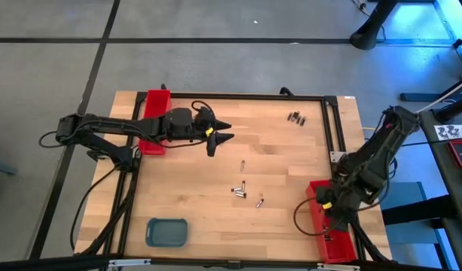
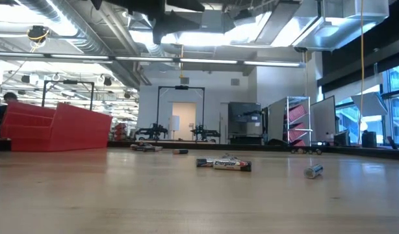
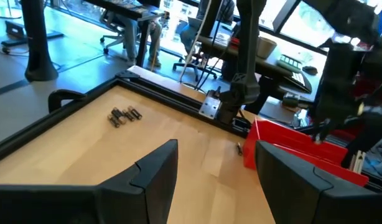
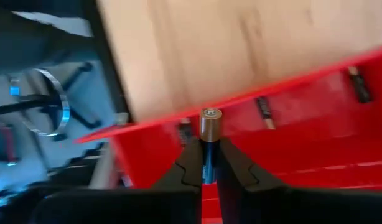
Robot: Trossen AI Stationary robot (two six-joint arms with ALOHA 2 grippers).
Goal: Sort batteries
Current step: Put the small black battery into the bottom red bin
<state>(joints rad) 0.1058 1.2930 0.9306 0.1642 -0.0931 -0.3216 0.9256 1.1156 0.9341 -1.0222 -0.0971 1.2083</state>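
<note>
Several small batteries point(image 1: 242, 188) lie loose at the table's middle, and a little cluster point(image 1: 295, 117) lies near the far right corner; the low view shows them lying on their sides point(image 2: 224, 164). My right gripper point(image 4: 203, 146) is over the red tray point(image 1: 329, 233) at the near right, shut on one battery point(image 4: 210, 124). More batteries point(image 4: 264, 112) lie inside that tray. My left gripper point(image 1: 220, 135) hovers open over the table's far left part, nothing between its fingers point(image 3: 157, 168). My right gripper pinches the battery's dark body point(image 4: 206, 163) between its two fingers. The fingers lie along the battery, and its coppery end point(image 4: 210, 121) sticks out past their tips. They slant steeply down from above, and the battery is held clear above the red tray's inside.
A second red tray point(image 1: 153, 120) stands at the far left, beside my left arm. A blue-grey rounded tray point(image 1: 167, 232) sits at the near left. A dark frame rail point(image 1: 332, 128) runs along the table's right side.
</note>
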